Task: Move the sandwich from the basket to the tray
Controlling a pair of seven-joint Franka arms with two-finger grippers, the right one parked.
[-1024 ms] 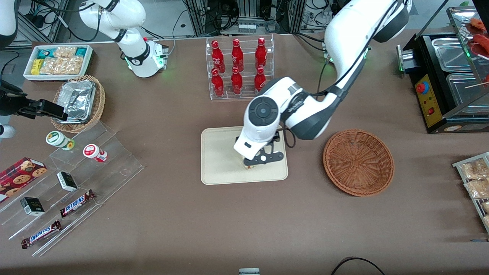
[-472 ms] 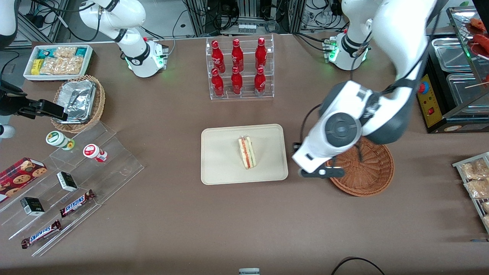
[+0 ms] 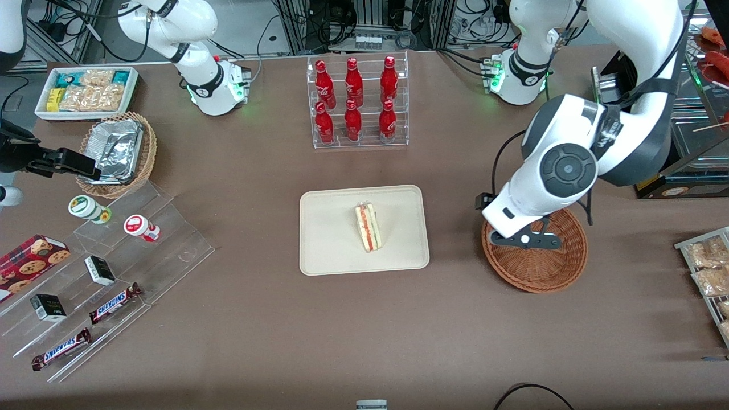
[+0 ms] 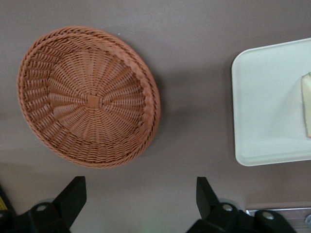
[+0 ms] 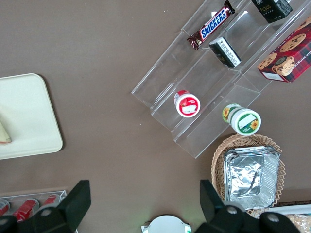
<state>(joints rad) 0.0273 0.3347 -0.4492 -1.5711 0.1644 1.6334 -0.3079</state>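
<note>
One sandwich [image 3: 368,228] (red-orange-green stripes) lying on tray [image 3: 330,250]; gripper [image 3: 525,240] above basket [image 3: 541,267], fingers wide

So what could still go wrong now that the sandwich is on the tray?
Not much, but two things might. The hand hangs open above the basket, so a low move could perhaps bump the rim and push it. The sandwich sits on the tray, resting on one of its sides with the filling edge up; a knock to the tray could maybe tip it over.
</note>
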